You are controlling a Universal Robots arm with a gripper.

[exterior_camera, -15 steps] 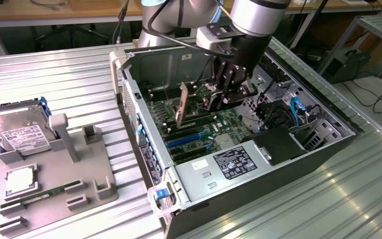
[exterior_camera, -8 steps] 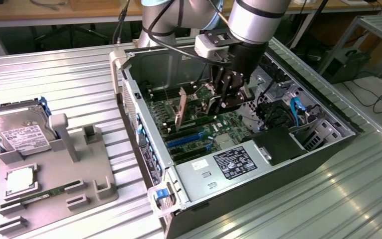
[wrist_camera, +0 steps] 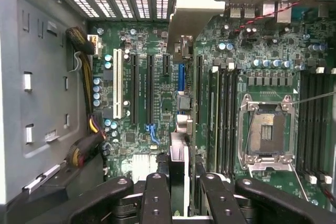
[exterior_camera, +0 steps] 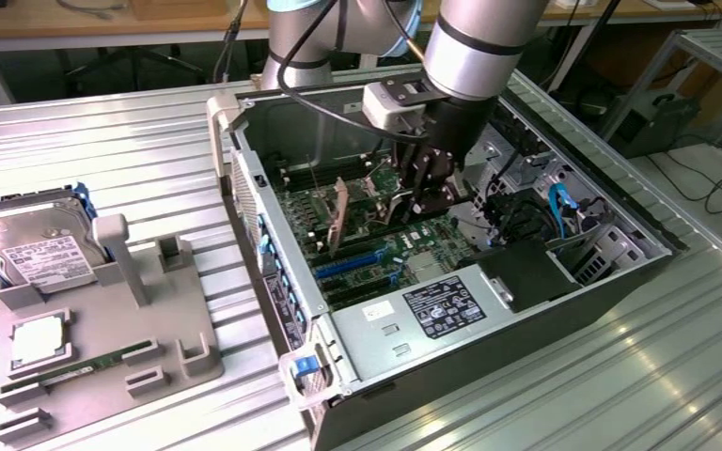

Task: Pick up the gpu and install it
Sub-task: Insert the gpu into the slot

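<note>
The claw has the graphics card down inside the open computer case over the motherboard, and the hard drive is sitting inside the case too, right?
Not quite. The exterior view shows the hard drive outside the computer case, on the grey holder. The claw does hold the graphics card over the motherboard.

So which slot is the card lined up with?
The short blue slot, straight ahead of the card held edge-on in the gripper. The long white slot and the black slots beside it sit off to one side.

Green motherboard point(wrist_camera: 157, 82), blue slot point(wrist_camera: 180, 77), white slot point(wrist_camera: 117, 82), black pincer point(wrist_camera: 178, 192).
</note>
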